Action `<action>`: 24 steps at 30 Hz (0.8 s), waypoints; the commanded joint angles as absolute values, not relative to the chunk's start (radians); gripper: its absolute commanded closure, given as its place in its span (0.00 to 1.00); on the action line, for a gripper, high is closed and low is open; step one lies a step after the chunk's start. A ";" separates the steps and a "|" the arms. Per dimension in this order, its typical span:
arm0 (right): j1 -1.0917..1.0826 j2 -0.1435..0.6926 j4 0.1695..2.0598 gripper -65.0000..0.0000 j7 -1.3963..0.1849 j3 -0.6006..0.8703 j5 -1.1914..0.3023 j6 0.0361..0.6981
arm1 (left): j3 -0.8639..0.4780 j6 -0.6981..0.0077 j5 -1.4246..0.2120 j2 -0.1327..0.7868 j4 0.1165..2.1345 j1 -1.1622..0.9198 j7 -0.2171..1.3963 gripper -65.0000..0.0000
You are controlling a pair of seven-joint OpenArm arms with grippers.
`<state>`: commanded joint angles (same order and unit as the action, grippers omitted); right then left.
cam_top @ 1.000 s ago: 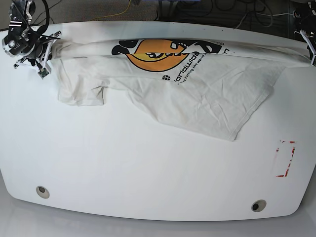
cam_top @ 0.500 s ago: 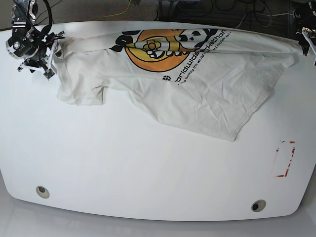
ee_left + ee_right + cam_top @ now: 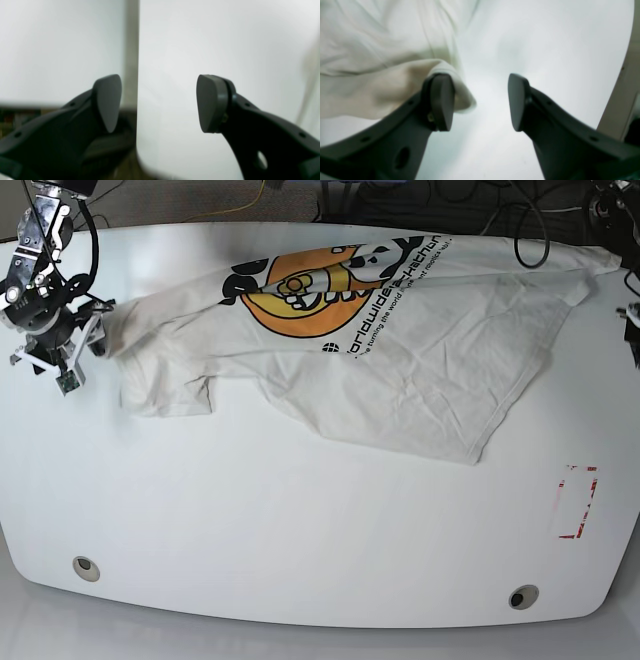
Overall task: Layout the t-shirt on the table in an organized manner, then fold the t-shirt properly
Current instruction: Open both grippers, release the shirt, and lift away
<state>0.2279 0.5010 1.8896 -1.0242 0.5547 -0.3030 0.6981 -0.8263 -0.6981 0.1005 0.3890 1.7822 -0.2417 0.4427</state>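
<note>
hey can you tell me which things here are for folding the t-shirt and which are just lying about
For the job:
- the t-shirt, with its cartoon print
- the table it lies on
- the left gripper
- the right gripper

Just there:
- the red tape marks
- the cables behind the table

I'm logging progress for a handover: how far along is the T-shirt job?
Done: the T-shirt is on the table, its print showing. In hand: laying out; the right end effector is open with cloth draped by one finger, and the left is open and free of cloth. Left: smoothing the ridged upper part, then folding.
</note>
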 joint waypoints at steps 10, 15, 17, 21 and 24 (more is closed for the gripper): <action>0.252 0.504 1.890 0.49 -1.036 0.561 -0.300 0.698 | -0.823 -0.698 0.099 0.389 1.782 -0.148 0.443 0.35; 0.300 0.504 1.893 0.49 -1.036 0.613 -0.300 0.698 | -0.814 -0.698 0.099 0.377 1.781 -0.110 0.443 0.35; 0.311 0.504 1.893 0.49 -1.036 0.639 -0.300 0.698 | -0.800 -0.698 0.099 0.361 1.781 -0.104 0.443 0.35; 0.315 0.504 1.893 0.49 -1.036 0.687 -0.300 0.698 | -0.796 -0.698 0.099 0.349 1.781 -0.088 0.441 0.35; 0.305 0.504 1.890 0.49 -1.036 0.705 -0.300 0.698 | -0.773 -0.698 0.099 0.334 1.773 -0.051 0.441 0.35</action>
<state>0.3046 0.5040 1.8896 -1.0365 0.7050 -0.3000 0.6981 -0.7725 -0.6981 0.0990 0.3337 1.7729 -0.0514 0.4411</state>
